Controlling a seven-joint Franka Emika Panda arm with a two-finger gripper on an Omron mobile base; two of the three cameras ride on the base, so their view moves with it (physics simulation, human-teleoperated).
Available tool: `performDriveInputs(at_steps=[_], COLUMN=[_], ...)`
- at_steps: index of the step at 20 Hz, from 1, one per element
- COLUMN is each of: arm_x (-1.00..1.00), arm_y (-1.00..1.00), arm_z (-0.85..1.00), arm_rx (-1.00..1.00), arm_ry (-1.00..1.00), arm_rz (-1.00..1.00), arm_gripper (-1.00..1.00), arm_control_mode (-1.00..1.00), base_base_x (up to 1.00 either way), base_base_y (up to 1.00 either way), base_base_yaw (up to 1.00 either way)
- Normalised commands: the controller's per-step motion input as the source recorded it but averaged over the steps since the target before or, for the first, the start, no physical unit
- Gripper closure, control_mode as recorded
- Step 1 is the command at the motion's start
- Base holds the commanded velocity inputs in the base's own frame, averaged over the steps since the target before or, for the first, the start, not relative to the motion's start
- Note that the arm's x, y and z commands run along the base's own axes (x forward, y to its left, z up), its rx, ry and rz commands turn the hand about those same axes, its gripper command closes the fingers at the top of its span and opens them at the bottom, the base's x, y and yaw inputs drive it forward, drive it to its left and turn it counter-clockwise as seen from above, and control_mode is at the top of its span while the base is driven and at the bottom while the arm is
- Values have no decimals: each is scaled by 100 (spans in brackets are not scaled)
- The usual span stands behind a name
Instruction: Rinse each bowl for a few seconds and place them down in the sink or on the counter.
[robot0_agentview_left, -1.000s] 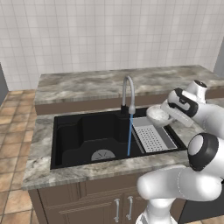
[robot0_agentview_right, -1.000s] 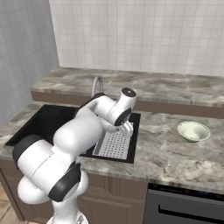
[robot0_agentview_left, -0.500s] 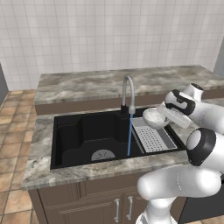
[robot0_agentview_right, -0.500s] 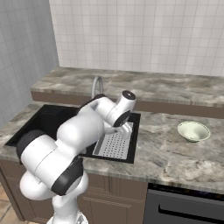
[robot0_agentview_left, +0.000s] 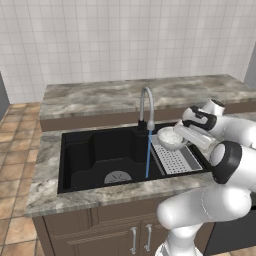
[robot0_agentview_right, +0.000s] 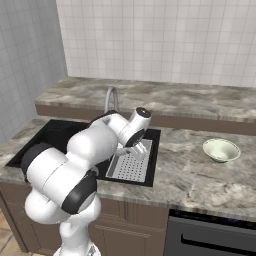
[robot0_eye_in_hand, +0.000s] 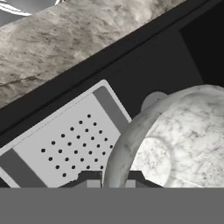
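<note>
Holding the whitish-grey bowl (robot0_agentview_left: 169, 137) by its rim, the pincer (robot0_agentview_left: 181, 134) is closed almost fully, its two dark tips pinching the near edge of the bowl, as the hand view shows at its lower middle. In the left base view the bowl hangs in the air above the left end of the grey perforated tray (robot0_agentview_left: 177, 159), tipped so that its hollow faces toward the faucet (robot0_agentview_left: 146, 107). A thin blue stream of water (robot0_agentview_left: 148, 155) falls from the faucet spout straight down into the black sink (robot0_agentview_left: 95, 155), landing near the round grey drain (robot0_agentview_left: 118, 177). The bowl is just beside the stream, to its right, and I cannot tell whether the water touches it.

In the hand view the marbled inside of the bowl (robot0_eye_in_hand: 175, 144) takes up the lower right, with the perforated tray (robot0_eye_in_hand: 65, 144) below it and the sink's dark rim and the stone surface (robot0_eye_in_hand: 65, 39) beyond.

From the right base view, the second bowl (robot0_agentview_right: 221, 149), pale cream with a green inside, sits upright on the grey-brown marbled surface (robot0_agentview_right: 200, 175), well apart from the sink and to the right of the tray (robot0_agentview_right: 131, 162). The white arm (robot0_agentview_right: 95, 145) reaches across over the tray.
</note>
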Motion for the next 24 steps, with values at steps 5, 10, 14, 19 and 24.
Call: performDriveInputs(at_steps=[5,10,14,19,24], arm_x=[19,24,32,33,40], arm_y=[6,0,3,7,1], arm_z=[-16,-22,-24,-17,-8], arm_rx=[1,4,4,3,2], arm_ry=[0,0,0,-2,-2], arm_rz=[8,9,8,7,7], arm_gripper=[100,100,100,100,100], arm_control_mode=[-100,-100,-100,-100,-100], base_base_x=[0,0,0,0,0], base_base_y=[0,0,0,0,0], base_base_yaw=[0,0,0,0,0])
